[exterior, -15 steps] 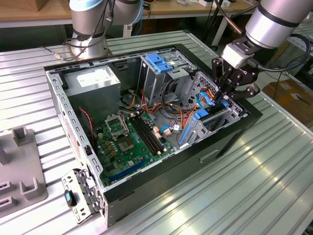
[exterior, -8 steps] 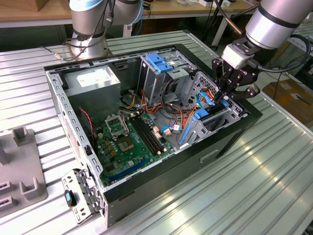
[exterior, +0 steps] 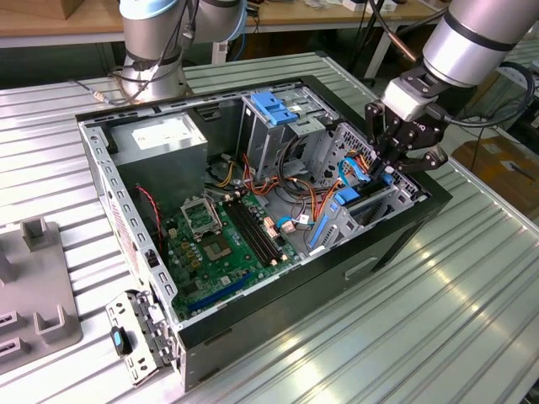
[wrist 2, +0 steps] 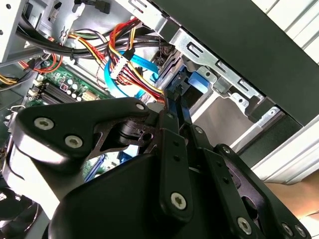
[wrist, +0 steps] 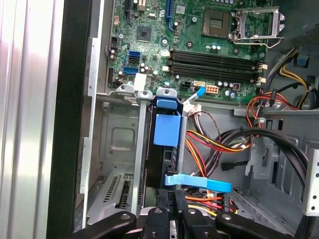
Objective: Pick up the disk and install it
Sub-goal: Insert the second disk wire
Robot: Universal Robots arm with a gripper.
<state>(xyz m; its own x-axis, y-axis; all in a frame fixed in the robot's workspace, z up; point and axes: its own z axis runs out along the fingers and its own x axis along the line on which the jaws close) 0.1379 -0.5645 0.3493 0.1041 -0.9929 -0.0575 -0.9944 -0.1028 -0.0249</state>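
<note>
Arm's tool (exterior: 389,165) is down inside the open PC case (exterior: 135,244), at the drive bay (exterior: 370,206) on the case end nearest the exterior view's right. The disk (wrist: 166,130) sits upright in that bay, edge-on, blue carrier frame showing between the grey metal bay rails; in the first wrist view the blue tab faces the camera and the drive body runs down toward the tool. Tool fingers (wrist: 175,219) are drawn close together right at the disk's near edge, apparently pinching the carrier, though the contact itself is hidden behind the linkage, so I can't confirm the clamp. In the second wrist view the finger tips (wrist 2: 175,102) reach into the bay beside a blue SATA cable (wrist 2: 117,82) and the red/yellow power wiring (wrist 2: 132,69). Motherboard (exterior: 232,236) lies flat on the case floor, power supply (exterior: 160,139) in the far corner. Case stands on the ribbed metal counter (exterior: 455,320), with a grey fixture (exterior: 34,286) on the counter's edge at the exterior view's left.
</note>
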